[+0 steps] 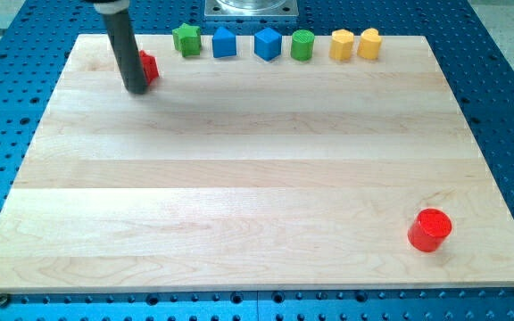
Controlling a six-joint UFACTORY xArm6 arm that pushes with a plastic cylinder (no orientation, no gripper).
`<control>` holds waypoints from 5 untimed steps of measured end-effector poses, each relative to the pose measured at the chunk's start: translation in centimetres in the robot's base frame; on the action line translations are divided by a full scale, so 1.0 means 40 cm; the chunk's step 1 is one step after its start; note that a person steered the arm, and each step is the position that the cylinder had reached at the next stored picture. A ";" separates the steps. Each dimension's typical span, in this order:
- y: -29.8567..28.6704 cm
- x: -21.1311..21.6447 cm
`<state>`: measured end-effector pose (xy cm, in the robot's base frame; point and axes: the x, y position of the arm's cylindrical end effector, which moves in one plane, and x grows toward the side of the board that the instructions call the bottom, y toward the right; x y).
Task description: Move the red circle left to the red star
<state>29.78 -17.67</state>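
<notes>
The red circle [430,229], a short red cylinder, stands near the view's bottom right corner of the wooden board [239,178]. The red star [148,66] sits near the view's top left and is partly hidden behind my rod. My tip [136,89] rests on the board right at the red star's lower left side, seemingly touching it. The red circle is far from my tip, across the board to the right and down.
A row of blocks lines the board's top edge: green star [186,40], blue block [225,43], blue cube [268,44], green cylinder [302,45], yellow block [341,45], yellow heart-like block [369,44]. A blue perforated table [507,107] surrounds the board.
</notes>
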 end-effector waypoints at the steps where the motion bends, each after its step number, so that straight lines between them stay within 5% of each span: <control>1: 0.006 -0.093; 4: -0.079 -0.104; 5: 0.018 0.062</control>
<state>32.26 -16.94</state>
